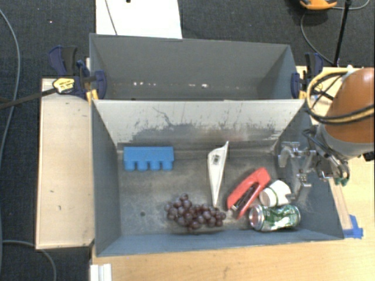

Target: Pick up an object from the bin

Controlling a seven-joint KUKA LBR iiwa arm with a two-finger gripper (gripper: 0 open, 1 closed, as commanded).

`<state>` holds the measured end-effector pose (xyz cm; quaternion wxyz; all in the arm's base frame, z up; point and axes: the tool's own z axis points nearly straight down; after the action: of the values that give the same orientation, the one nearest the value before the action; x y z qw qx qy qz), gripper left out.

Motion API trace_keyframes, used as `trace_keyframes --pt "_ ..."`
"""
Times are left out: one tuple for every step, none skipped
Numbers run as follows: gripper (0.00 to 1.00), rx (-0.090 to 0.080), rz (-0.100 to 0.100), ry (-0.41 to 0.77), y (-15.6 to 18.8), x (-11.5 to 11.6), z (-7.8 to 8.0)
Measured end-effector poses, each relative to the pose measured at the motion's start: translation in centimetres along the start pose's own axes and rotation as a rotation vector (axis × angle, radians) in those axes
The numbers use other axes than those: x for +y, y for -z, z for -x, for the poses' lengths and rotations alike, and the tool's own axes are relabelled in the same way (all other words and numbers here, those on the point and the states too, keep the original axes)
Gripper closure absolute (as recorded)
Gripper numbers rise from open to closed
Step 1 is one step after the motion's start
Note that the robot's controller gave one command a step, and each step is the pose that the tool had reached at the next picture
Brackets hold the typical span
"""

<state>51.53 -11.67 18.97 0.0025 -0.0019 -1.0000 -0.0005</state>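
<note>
The gripper (300, 167) is hard for us to read: its metal parts crowd together below the arm's orange cover (354, 107), which is cut off at the picture's right side, and we cannot tell whether the jaws are apart or together. We see it just behind the crushed green can (274, 217), toward the far wall and a little to the can's right, close to the right wall of the grey bin (108, 215). The can lies on its side, dented, with its silver end turned left; its green and white print is too small for us to make out. Touching the can on its far side is a white round thing (276, 191), perhaps a cup or a cap, we cannot tell which, and the gripper is just beside it. Up and to the left of the can, against that white thing, lies a red and black tool (249, 189), set at a slant; it may be a stapler, though we cannot be sure. Farther left of the can a white tapered piece (217, 167) narrows toward the near wall. A bunch of dark grapes (193, 212) lies left of the can on the bin floor, and a blue block (149, 158) with notches along one edge sits well to the can's left, farther back
</note>
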Motion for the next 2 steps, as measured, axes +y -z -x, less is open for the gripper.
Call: trace_keyframes --pt "0.00 -0.008 -0.001 0.003 0.4 0.0 0.2" --pt "0.00 -0.014 -0.004 0.044 -3.3 1.5 -0.7"
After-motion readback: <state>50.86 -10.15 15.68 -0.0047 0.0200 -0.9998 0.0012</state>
